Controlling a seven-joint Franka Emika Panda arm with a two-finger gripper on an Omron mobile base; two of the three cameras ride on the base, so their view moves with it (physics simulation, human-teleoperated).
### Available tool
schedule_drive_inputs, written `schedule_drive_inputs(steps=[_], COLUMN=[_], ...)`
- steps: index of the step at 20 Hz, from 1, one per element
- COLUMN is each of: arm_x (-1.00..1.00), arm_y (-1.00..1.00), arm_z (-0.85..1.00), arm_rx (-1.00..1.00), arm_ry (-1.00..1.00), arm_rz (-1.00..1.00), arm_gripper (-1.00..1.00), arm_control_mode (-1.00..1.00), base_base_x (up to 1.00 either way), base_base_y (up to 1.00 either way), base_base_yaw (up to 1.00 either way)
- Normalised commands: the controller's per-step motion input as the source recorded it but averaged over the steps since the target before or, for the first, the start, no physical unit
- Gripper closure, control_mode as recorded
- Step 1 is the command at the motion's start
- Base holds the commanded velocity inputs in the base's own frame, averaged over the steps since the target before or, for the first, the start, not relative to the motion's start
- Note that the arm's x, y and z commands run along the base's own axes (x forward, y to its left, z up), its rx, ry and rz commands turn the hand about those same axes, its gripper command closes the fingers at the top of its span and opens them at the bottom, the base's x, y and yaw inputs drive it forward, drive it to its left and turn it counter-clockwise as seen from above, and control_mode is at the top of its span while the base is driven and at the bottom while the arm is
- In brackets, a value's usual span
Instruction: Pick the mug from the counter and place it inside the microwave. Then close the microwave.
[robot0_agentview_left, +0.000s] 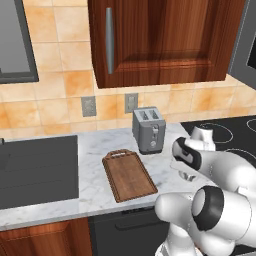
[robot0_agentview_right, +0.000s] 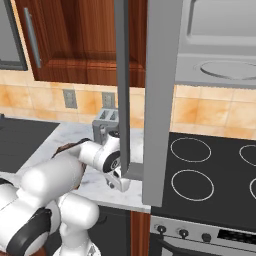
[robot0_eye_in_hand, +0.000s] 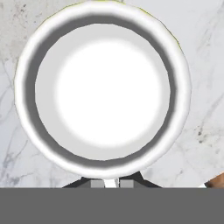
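From straight above in the hand view, the white mug (robot0_eye_in_hand: 103, 87) is a large round rim and bowl over the marbled counter (robot0_eye_in_hand: 201, 113). My gripper (robot0_eye_in_hand: 108, 183) is shut on the mug's handle. In the left base view the hand reaches down to the counter (robot0_agentview_left: 95, 150) right of the toaster, with the gripper (robot0_agentview_left: 184, 172) low and the mug hidden by the hand. The microwave (robot0_agentview_right: 215, 50) hangs above the stove, its door (robot0_agentview_right: 160, 100) swung wide open towards me, with its grey bar handle (robot0_agentview_right: 122, 90) right in front of my hand.
A silver toaster (robot0_agentview_left: 149, 129) stands at the back of the counter, with a wooden cutting board (robot0_agentview_left: 129, 175) lying in front of it. The black stovetop (robot0_agentview_right: 200, 170) lies to the right, oven knobs (robot0_agentview_right: 184, 232) below it. A dark flat panel (robot0_agentview_left: 37, 170) lies at the left.
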Motion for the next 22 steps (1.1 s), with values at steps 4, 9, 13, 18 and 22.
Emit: schedule_drive_inputs(steps=[4, 9, 13, 18, 22], arm_x=[-0.33, -0.16, 0.0, -0.02, -0.18], arm_y=[0.05, 0.2, 0.32, 0.42, 0.45], arm_z=[0.34, 0.4, 0.37, 0.45, 0.41], arm_rx=[0.0, 0.0, 0.0, 0.0, 0.0], arm_ry=[0.0, -0.03, -0.05, -0.07, -0.07], arm_rz=[0.08, 0.1, 0.12, 0.11, 0.14], arm_gripper=[1.0, 1.0, 1.0, 1.0, 1.0], arm_control_mode=[-1.0, -1.0, -1.0, -1.0, -1.0], base_base_x=[0.0, 0.0, 0.0, 0.0, 0.0], base_base_y=[0.0, 0.0, 0.0, 0.0, 0.0], base_base_yaw=[0.0, 0.0, 0.0, 0.0, 0.0])
